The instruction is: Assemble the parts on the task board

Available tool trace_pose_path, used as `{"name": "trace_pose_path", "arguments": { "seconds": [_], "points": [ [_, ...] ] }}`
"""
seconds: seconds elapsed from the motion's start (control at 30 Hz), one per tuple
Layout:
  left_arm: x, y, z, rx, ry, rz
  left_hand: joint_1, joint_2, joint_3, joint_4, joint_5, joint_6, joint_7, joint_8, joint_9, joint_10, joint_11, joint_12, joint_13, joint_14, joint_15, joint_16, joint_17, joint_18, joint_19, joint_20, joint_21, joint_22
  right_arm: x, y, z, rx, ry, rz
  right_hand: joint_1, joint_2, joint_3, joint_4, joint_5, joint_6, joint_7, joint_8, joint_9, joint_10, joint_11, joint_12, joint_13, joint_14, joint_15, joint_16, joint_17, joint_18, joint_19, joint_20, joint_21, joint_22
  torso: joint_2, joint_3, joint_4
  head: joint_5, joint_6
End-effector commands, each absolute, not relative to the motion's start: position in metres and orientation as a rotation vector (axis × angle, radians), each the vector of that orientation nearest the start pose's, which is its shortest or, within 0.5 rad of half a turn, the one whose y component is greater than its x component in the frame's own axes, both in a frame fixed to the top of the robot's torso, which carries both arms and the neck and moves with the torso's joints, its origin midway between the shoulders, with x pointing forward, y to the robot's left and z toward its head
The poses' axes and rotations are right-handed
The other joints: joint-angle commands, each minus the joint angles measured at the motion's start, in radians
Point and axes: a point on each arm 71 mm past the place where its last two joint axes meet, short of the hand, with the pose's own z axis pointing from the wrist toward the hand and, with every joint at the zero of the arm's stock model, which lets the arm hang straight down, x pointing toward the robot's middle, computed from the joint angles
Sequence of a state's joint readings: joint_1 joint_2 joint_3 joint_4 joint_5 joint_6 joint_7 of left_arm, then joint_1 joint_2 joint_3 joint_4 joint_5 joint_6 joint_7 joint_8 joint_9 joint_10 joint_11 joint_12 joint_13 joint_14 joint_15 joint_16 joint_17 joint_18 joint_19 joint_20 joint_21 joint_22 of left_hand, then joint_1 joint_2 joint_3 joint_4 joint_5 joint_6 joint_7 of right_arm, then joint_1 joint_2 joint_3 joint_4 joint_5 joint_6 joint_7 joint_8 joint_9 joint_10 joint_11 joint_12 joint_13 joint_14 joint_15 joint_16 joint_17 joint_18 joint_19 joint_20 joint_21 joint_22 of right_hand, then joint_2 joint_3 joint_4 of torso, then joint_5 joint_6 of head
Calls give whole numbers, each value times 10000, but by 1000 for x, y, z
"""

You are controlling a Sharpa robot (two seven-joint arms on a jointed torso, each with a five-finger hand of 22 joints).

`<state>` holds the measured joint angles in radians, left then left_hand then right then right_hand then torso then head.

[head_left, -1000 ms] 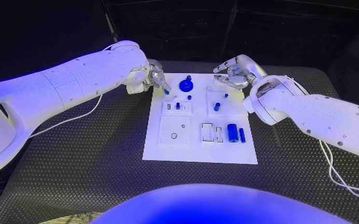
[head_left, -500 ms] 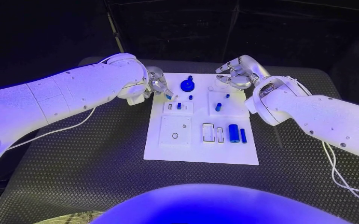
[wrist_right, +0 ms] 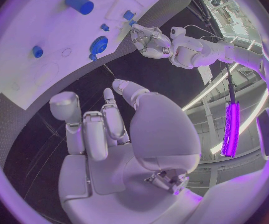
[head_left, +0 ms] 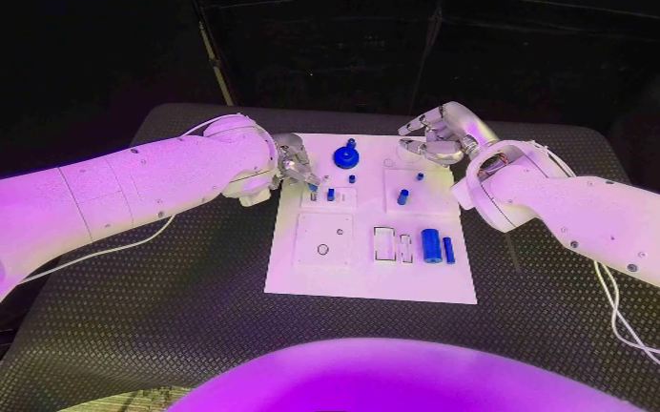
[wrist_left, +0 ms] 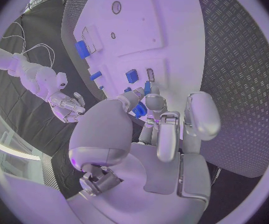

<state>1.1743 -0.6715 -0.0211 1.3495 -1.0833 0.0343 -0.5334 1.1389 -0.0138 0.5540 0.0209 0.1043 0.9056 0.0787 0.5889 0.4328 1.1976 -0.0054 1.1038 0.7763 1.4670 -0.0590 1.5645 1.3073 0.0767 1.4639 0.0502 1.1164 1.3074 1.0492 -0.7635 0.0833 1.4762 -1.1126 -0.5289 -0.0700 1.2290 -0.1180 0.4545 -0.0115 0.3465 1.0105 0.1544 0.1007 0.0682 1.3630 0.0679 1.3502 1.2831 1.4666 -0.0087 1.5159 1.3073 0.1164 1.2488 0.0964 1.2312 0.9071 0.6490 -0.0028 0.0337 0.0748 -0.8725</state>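
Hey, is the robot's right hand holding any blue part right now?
No, in the right wrist view the right hand has curled fingers with nothing between them, hovering off the task board's far edge.

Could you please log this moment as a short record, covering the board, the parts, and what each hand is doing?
surface: black table
task board: white plate, middle of table
left hand: at the board's far left edge, fingertips pinching a small blue part
right hand: at the board's far right corner, fingers curled, holding nothing
round blue part: at the board's far edge, between the hands
blue cylinder: lying near the board's near right side
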Motion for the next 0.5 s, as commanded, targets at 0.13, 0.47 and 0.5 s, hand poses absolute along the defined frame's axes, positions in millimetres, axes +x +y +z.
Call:
{"name": "trace_pose_path", "arguments": {
  "seconds": [0.13, 0.47, 0.5],
  "points": [
    [502, 179, -243, -2357, 22558, -3889, -35, 77, 943, -830, 90, -18, -90, 100, 37, 65, -8, 29, 1, 1033, -82, 50, 2619, -13, 145, -86, 36, 1631, 487, -185, -207, 3481, 15789, 8698, 89, 26, -63, 1, 60, -79, 16, 62, -5, -15, -8, 13, 11, 804, -2, -47, 1597, 88, -66, 4, -30, 7, 10, 1, 4, 20, -1],
    [498, 179, -248, -1565, 22822, -3464, -90, 55, 1022, -847, 104, -20, -96, 140, 51, 78, -14, 43, 28, 1038, -90, 63, 2635, -21, 157, -93, 89, 1643, 487, -185, -207, 3470, 15804, 8706, 89, 26, -63, 1, 60, -79, 16, 62, -5, -15, -8, 13, 11, 804, -2, -47, 1597, 88, -66, 4, -30, 7, 12, -9, 10, 35, -1],
    [498, 178, -248, -1500, 22815, -3431, -103, 47, 1033, -849, 104, -18, -98, 149, 55, 85, -16, 51, 40, 1038, -92, 63, 2635, -22, 160, -94, 98, 1645, 487, -185, -207, 3469, 15807, 8708, 89, 26, -63, 1, 60, -79, 16, 62, -5, -15, -8, 13, 11, 804, -2, -47, 1597, 88, -66, 4, -30, 7, 12, -7, 8, 38, -1]
  ]
}}
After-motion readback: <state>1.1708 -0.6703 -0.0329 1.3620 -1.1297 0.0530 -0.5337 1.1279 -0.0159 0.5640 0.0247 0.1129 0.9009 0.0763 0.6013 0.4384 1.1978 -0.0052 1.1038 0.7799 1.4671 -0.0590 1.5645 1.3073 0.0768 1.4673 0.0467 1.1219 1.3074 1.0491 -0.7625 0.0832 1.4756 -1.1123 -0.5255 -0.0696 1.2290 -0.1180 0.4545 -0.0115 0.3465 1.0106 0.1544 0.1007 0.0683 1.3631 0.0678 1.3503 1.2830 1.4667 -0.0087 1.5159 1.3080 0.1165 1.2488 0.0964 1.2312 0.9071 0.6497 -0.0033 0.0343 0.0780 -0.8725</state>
